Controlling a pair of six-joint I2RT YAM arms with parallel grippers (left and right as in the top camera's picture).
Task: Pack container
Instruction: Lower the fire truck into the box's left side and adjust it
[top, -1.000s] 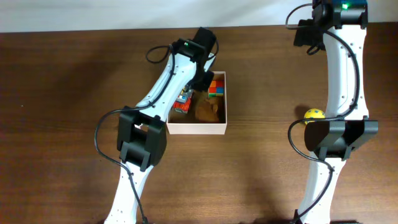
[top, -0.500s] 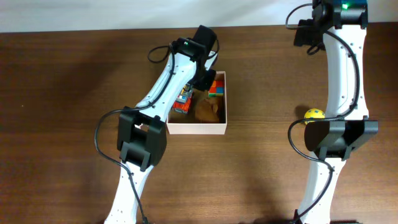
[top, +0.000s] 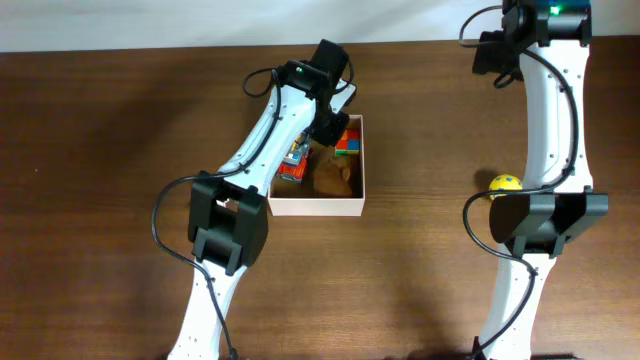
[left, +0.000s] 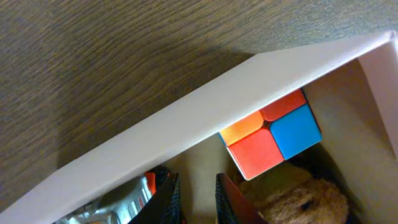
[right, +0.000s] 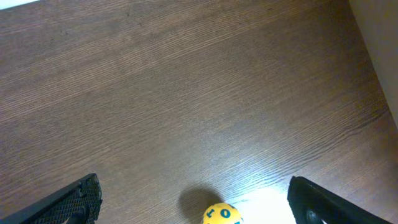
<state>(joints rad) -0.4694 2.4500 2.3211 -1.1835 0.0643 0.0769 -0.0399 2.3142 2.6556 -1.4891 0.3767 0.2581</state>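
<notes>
Container (top: 352, 196) lies under the left gripper (left: 196, 198), whose fingers are nearly closed, empty, above its floor; right gripper (right: 193, 202) spread wide

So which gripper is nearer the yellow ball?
Right. The right gripper hangs high above the table on the yellow ball's side; the left gripper is across the table, over the container.

table: dark brown wood grain (top: 100, 150) | yellow ball (top: 504, 183): blue markings, on bare wood, right side, well apart from everything else | white strip (top: 150, 22): along table's far edge
</notes>
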